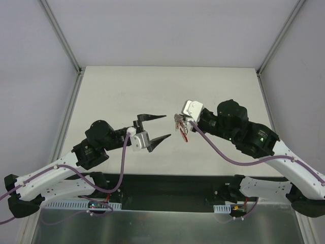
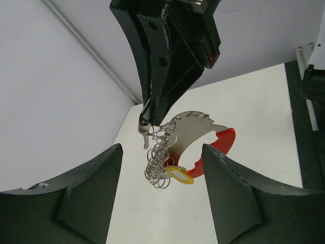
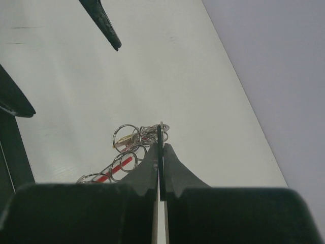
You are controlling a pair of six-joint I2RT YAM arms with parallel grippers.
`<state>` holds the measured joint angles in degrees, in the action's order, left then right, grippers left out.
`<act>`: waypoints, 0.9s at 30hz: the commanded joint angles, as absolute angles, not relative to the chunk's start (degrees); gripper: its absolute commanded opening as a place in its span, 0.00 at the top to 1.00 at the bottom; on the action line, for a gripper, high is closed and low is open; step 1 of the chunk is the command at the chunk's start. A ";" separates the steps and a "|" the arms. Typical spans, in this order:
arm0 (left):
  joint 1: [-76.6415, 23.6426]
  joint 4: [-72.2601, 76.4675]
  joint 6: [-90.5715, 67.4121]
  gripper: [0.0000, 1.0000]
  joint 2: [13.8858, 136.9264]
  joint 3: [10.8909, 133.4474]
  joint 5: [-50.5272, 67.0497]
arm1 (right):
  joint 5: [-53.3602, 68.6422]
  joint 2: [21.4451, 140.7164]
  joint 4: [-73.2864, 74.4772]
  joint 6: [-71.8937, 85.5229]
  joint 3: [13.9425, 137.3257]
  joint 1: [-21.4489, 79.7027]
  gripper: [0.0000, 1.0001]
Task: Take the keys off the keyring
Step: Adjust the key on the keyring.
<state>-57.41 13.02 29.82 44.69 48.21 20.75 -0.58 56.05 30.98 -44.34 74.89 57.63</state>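
The keyring (image 2: 195, 129) hangs in the air as a bunch: a flat metal plate with a red plastic piece (image 2: 224, 143), a chain of several thin rings (image 2: 157, 162) and a yellow-rimmed tag (image 2: 179, 175). A small key (image 2: 144, 135) dangles at its top. My right gripper (image 1: 182, 121) is shut on a thin metal piece at the top of the bunch (image 3: 161, 133); whether that piece is a key or a ring I cannot tell. My left gripper (image 1: 167, 127) stands open just left of the bunch, level with it. Its fingers (image 2: 96, 178) stop just short of the hanging rings without touching them.
The pale table (image 1: 167, 86) lies below both grippers, with grey walls on three sides. A dark strip (image 1: 167, 190) runs along the near edge between the arm bases. The left gripper's fingertips (image 3: 107, 31) show at the upper left of the right wrist view.
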 commanded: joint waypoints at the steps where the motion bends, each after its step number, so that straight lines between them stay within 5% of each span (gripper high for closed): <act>1: -59.41 13.10 33.05 0.37 45.44 51.06 8.80 | -3.95 57.74 31.11 -40.34 79.28 57.66 0.99; 27: -59.41 5.88 8.26 0.19 40.69 44.13 4.23 | -3.78 59.50 31.91 -35.95 81.91 57.66 0.99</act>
<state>-58.96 4.73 10.83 40.36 46.30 7.88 -3.05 59.61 34.00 -38.50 78.46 57.63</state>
